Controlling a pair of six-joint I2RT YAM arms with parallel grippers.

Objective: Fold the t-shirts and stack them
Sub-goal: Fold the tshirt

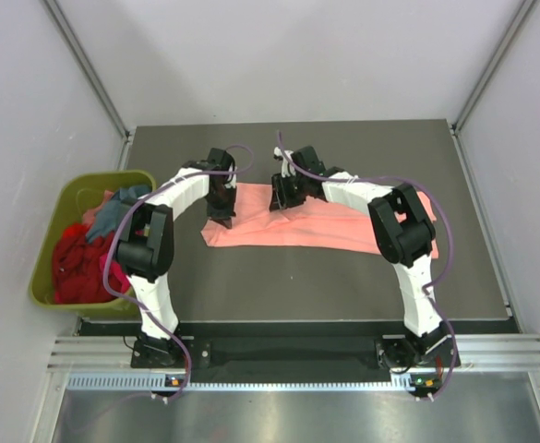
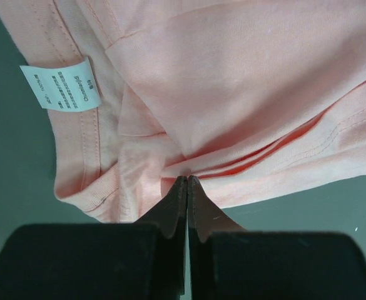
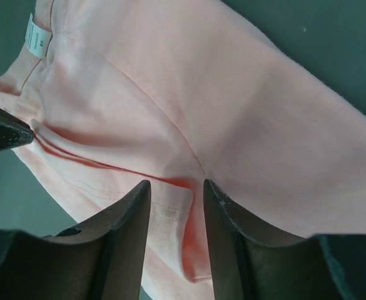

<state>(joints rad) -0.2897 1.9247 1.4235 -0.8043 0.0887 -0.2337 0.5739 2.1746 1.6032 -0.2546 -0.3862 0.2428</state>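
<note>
The left hand [image 2: 187, 182] is clenched on the salmon-pink t-shirt's [image 1: 297, 231] folded edge, so the right hand [image 3: 176, 185], open around that edge, should pinch it just as tight.

- The salmon-pink t-shirt [image 1: 316, 226] is soft, matt knit cloth with rows of stitching at the hems and shallow creases.
- Its label [image 2: 61, 86] is a smooth white printed tag.
- The counter [image 1: 297, 277] is dark grey, smooth and matt.
- The bin [image 1: 57, 208] is olive-green plastic with a slight sheen.
- The red and teal shirts [image 1: 80, 263] in the bin are crumpled matt cloth.
- The left hand [image 2: 187, 181] and right hand [image 3: 176, 187] have dark, smooth fingers with a dull sheen that picks up pink.
- The arms [image 1: 173, 196] have glossy white shells that look like plastic, and black joints.
- The rail [image 1: 297, 355] is bare brushed metal.
</note>
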